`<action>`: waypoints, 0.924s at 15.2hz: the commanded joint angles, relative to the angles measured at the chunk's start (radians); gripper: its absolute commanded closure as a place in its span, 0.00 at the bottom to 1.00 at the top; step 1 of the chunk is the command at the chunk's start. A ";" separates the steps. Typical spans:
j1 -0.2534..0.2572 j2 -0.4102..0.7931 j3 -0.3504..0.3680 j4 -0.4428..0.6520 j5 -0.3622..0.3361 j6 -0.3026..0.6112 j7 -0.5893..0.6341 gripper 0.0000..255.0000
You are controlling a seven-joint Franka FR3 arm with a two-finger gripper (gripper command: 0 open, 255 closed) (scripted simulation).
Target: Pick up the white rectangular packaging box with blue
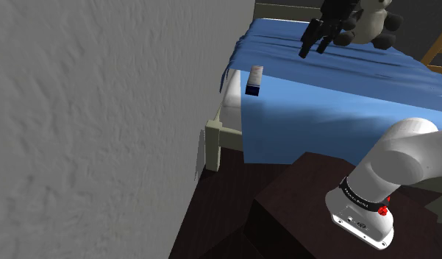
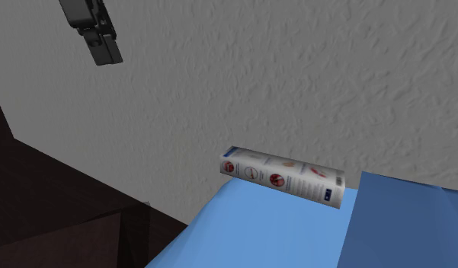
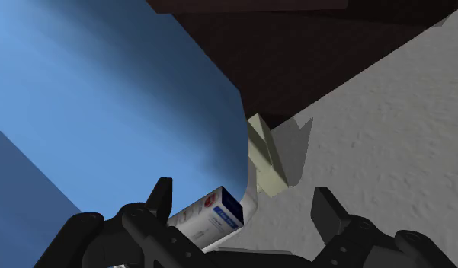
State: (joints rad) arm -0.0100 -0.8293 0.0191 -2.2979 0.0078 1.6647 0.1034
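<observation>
Open gripper (image 1: 312, 48) over the bed (image 1: 337, 110), with the box (image 1: 254, 79) at the bed's wall-side edge.
The box is white with a blue end and small red pictures. It lies on its long side on the blue sheet, along the bed's edge beside the grey wall (image 1: 101, 110) and near the bed's pale corner post (image 1: 213, 147). The black gripper hangs in the air above the bed, well clear of the box; its fingers (image 3: 160, 199) stand spread apart and clasp nothing. In the wrist view the box shows beyond the fingers, untouched. A panda toy (image 1: 370, 22) sits farther up the bed.
</observation>
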 commanded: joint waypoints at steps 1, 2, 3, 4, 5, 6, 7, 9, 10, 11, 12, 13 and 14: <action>0.000 0.000 0.000 0.000 0.000 0.000 0.000 0.00; -0.008 0.037 0.004 0.008 0.001 0.022 0.018 0.00; -0.016 0.074 0.008 0.017 0.003 0.043 0.037 0.00; -0.024 0.112 0.011 0.027 0.003 0.063 0.055 0.00; -0.031 0.150 0.014 0.039 0.004 0.083 0.073 0.00; -0.039 0.189 0.017 0.052 0.004 0.101 0.091 0.00; -0.046 0.227 0.019 0.065 0.004 0.118 0.109 0.00; -0.061 0.305 0.023 0.097 0.003 0.150 0.145 0.00; -0.068 0.344 0.025 0.114 0.002 0.164 0.163 0.00; -0.075 0.383 0.026 0.132 0.001 0.178 0.180 0.00; -0.082 0.422 0.026 0.151 0.000 0.190 0.198 0.00; -0.088 0.461 0.027 0.171 -0.001 0.202 0.215 0.00; -0.094 0.500 0.027 0.193 -0.002 0.212 0.233 0.00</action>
State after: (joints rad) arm -0.0962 -0.3651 0.0488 -2.1237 0.0071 1.8670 0.3216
